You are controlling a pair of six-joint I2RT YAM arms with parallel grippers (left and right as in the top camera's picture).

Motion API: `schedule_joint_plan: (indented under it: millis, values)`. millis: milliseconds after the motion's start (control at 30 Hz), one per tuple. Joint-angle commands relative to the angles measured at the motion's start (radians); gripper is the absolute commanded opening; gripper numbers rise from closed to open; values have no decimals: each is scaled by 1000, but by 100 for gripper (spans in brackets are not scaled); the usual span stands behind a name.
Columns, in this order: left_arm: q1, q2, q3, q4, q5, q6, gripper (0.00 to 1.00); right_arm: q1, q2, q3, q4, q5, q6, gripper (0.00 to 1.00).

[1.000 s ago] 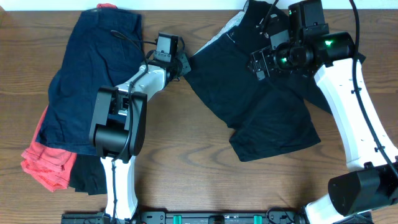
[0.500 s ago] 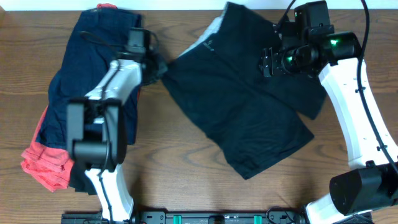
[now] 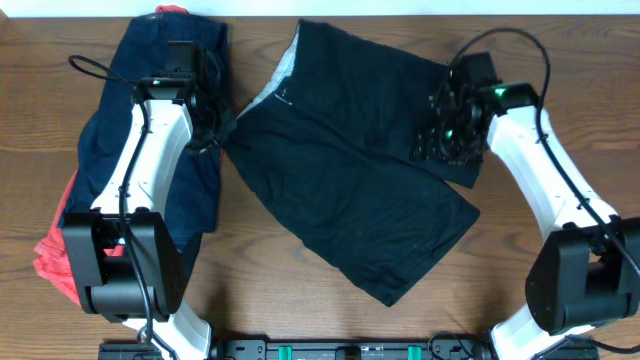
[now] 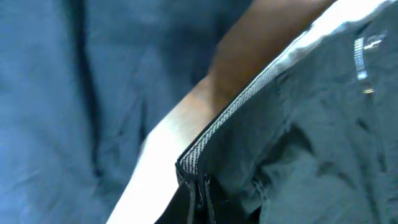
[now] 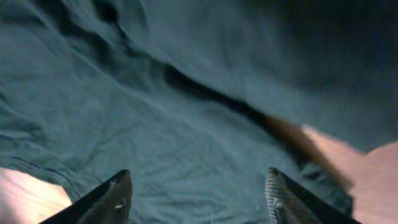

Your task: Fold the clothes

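The black shorts (image 3: pixel 350 170) lie spread across the middle of the table, with the pale grey inner waistband (image 3: pixel 283 75) showing at the top left. My left gripper (image 3: pixel 224 133) is shut on the waistband's left corner (image 4: pixel 198 167), with the fabric pinched between its jaws (image 4: pixel 200 193). My right gripper (image 3: pixel 446 143) hangs open just above the shorts' right edge. In the right wrist view its fingers (image 5: pixel 115 199) stand wide apart over wrinkled black fabric (image 5: pixel 186 124), holding nothing.
Navy shorts (image 3: pixel 150 110) lie at the left, under my left arm, and fill the left of the left wrist view (image 4: pixel 62 93). A red-orange piece (image 3: pixel 52 262) pokes out below them. Bare wooden table (image 3: pixel 300 290) lies along the front.
My left gripper has pulled the waistband corner leftward, and the black shorts now lie flatter and further left. My right gripper has dropped lower over the shorts' right edge, its jaws narrowing somewhat.
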Motion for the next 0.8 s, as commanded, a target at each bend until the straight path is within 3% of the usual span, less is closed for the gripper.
schedule_joint_plan:
  millis: [0, 300, 767]
  values:
    - [2, -15, 10, -37, -79, 24, 6, 24, 6, -48, -16, -54, 4, 65]
    - [5, -15, 10, -45, -93, 29, 6, 229, 6, -84, -142, -73, -14, 70]
    - [5, -15, 10, -22, -108, 56, 6, 613, 5, -286, -87, 62, 193, 66]
